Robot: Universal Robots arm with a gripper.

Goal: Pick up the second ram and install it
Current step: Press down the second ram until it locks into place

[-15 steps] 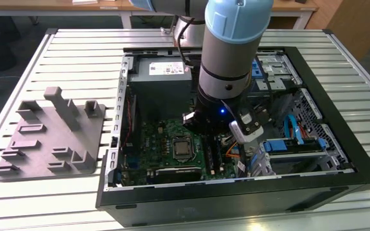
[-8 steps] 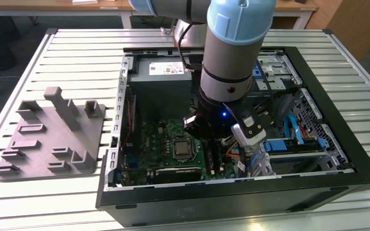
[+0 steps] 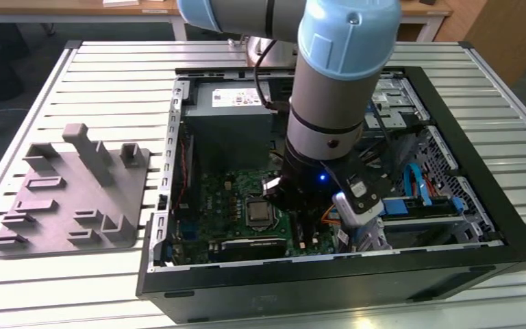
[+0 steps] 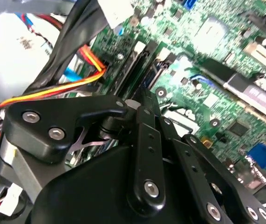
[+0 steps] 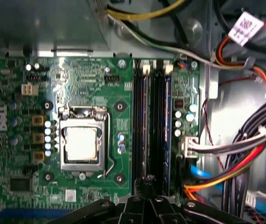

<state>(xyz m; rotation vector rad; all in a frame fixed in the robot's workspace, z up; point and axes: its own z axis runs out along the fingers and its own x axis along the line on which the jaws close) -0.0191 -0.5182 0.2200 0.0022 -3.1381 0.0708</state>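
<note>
The arm (image 3: pixel 336 89) is reaching down into an open computer case (image 3: pixel 336 274) that is lying on a slatted table (image 3: pixel 107 68); the gripper (image 5: pixel 147 183) is hovering low over the green motherboard (image 5: pixel 91 70), right at the near end of the black memory slots (image 5: pixel 140 126); in the first wrist view 1 slim dark stick with a bluish edge, the second ram (image 5: pixel 168 130), is standing on edge along the slot nearest the bundle of coloured cables (image 5: pixel 226 172), running the slot's full length; whether it is fully seated I cannot tell; the fingers (image 5: pixel 144 179) are sitting close together over the slot ends, but whether they are gripping anything I cannot tell; the silver processor socket (image 5: pixel 81 142) is lying just beside the slots on the other side; in the second wrist view the gripper's black linkages (image 4: pixel 146 154) are crowding the foreground above the board; in the exterior view a grey parts fixture (image 3: pixel 71 192) is resting on the table well apart from the case, on the exterior view's left.
</note>
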